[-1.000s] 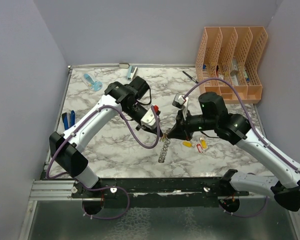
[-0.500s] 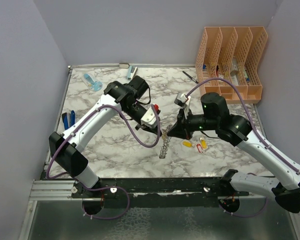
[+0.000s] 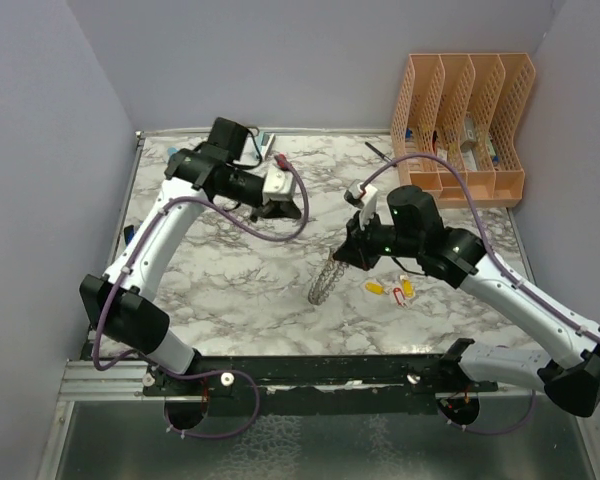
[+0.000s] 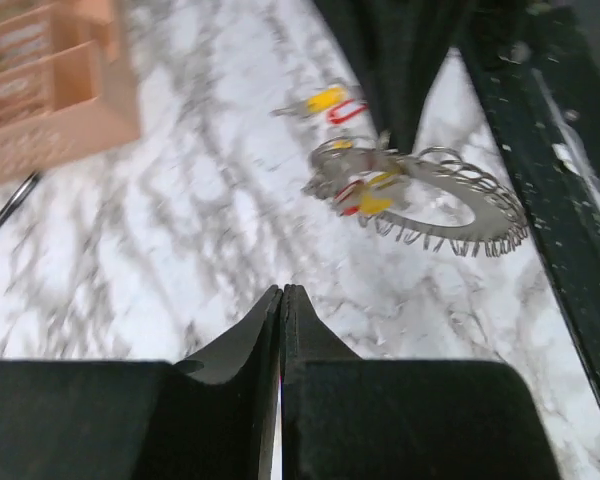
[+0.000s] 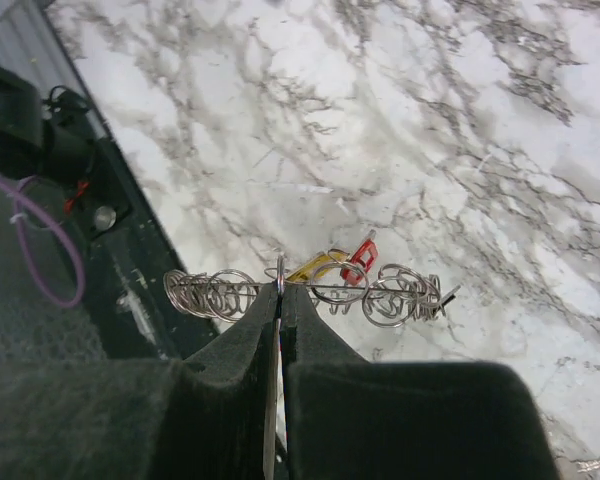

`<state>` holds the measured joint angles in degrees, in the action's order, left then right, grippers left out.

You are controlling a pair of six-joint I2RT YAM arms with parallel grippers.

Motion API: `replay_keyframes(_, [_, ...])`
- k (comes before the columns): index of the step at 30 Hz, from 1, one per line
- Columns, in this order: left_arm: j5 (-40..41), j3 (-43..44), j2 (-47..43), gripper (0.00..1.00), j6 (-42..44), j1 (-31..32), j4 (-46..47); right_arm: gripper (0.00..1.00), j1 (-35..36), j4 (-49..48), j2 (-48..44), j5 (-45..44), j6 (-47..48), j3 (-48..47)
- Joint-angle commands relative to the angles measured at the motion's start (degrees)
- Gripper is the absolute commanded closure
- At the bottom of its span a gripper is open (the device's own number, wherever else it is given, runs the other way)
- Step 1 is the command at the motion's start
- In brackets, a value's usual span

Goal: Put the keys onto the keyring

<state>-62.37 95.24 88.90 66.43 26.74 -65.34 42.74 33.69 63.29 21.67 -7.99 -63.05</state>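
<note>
Broadly, the marble table point(image 3: 210, 280) carries an orange file rack point(image 3: 460, 120) at its far right corner. The left gripper point(image 4: 282, 292) hangs near the middle of the table, a short way behind and left of the keyring, its jaws pressed together on nothing. The right gripper point(image 5: 280, 296) is clamped on the rim of the keyring point(image 4: 465, 218) and holds it tilted on edge near the front centre; whether its lower end touches the table cannot be told. Two tagged keys point(image 5: 358, 268), one red and one yellow, appear to hang on the ring already, while a few loose keys point(image 3: 376, 288) lie just beside it to the right. Threading looks partly done. Next, the left gripper would likely draw back while the right gripper lays the keyring on the table.
</note>
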Motion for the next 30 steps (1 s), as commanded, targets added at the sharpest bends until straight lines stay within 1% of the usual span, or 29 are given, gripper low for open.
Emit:
replay_keyframes(1, [0.06,0.4,-3.02,0.94,-14.79,-8.62,13.4,0.99,-0.2,-10.51,4.34,-10.4,-1.39,0.38])
replay_keyframes(3, [2.02,-0.37,-3.49,0.93,-20.61,-11.68,18.83,0.99,-0.25,-15.19,8.74,-13.01,-1.27,-0.26])
replay_keyframes(6, [4.12,-1.38,-4.37,0.94,-29.11,-16.4,25.92,0.99,-0.95,-22.86,17.24,-16.81,-0.65,-3.79])
replay_keyframes(9, [5.12,-1.85,-5.18,0.93,-30.83,-19.61,28.7,0.99,-1.66,-30.78,24.39,-17.09,0.5,-6.84])
replay_keyframes(12, [6.26,-2.91,-6.1,0.93,-30.8,-20.75,29.06,0.99,-2.1,-37.36,27.91,-16.54,0.12,-5.56])
replay_keyframes(14, [5.91,-4.01,-6.44,0.93,-30.26,-21.38,28.65,0.99,-2.21,-41.34,28.38,-16.85,-0.26,-2.57])
replay_keyframes(17, [4.87,-5.15,-6.58,0.93,-29.98,-21.81,28.71,0.99,-2.25,-44.52,27.65,-16.49,-0.92,2.62])
replay_keyframes(26, [2.52,-8.56,-6.34,0.92,-33.2,-22.13,32.2,0.99,-2.22,-46.17,23.69,-10.42,-5.41,19.72])
replay_keyframes(28, [2.73,-9.24,-6.58,0.92,-33.26,-22.17,32.35,0.99,-2.22,-46.36,21.95,-10.25,-6.42,23.19])
replay_keyframes(30, [3.24,-9.81,-6.84,0.92,-33.4,-22.25,32.66,0.99,-2.23,-47.28,19.96,-12.39,-8.12,26.69])
